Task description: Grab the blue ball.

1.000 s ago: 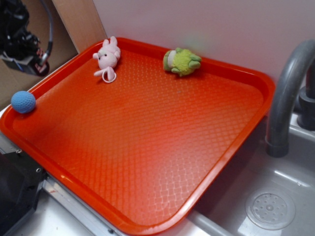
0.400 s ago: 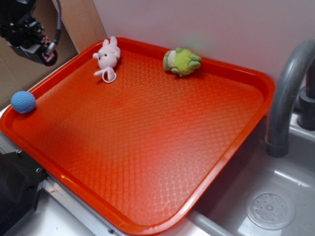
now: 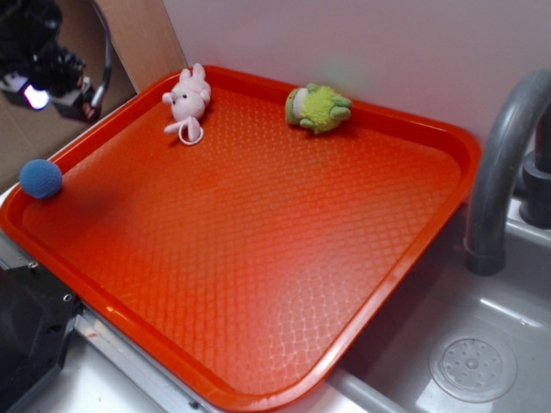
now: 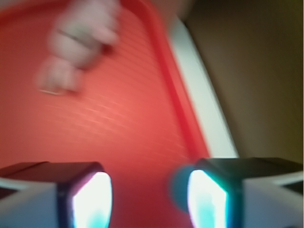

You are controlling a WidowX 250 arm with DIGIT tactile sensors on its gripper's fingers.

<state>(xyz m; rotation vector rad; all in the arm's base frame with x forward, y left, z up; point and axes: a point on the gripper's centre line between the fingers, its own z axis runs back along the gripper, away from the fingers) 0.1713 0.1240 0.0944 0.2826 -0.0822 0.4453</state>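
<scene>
Orange tray [image 3: 258,258] fills the middle, its waffled floor mostly bare. Up at the far rim, a pink bunny [image 3: 188,101] lies near the left corner, a green plush [image 3: 318,107] further right, the two well apart. Right of the tray, a grey faucet [image 3: 504,172] arches over a sink [image 3: 482,318], drain [image 3: 472,366] showing near the bottom.

the exterior view is sharp and evenly lit, while the wrist view is heavily blurred, its fingertips [image 4: 92,199] glaring white.
</scene>
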